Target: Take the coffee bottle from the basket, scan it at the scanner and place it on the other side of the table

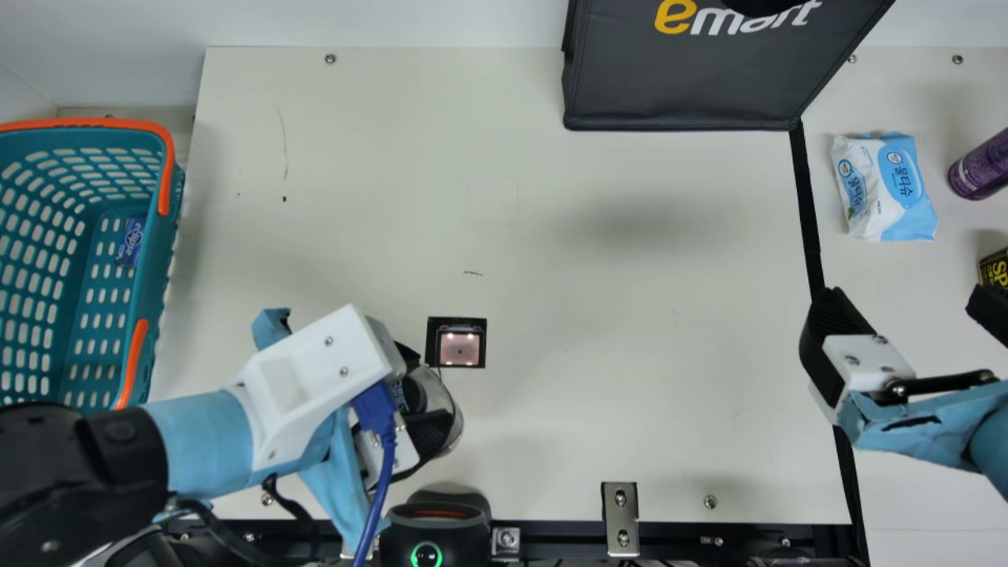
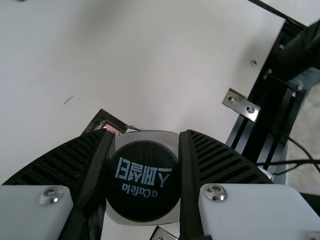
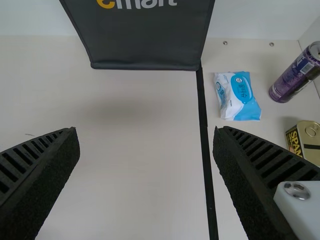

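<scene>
Working over table [image 1: 630,307], with right end effector [image 3: 145,134] wide open and left end effector [image 2: 145,137] clamped on bottle [image 1: 445,403], just beside scanner [image 1: 460,349]. Likely scan step. Next: shift bottle over scanner, angle for a read.
</scene>
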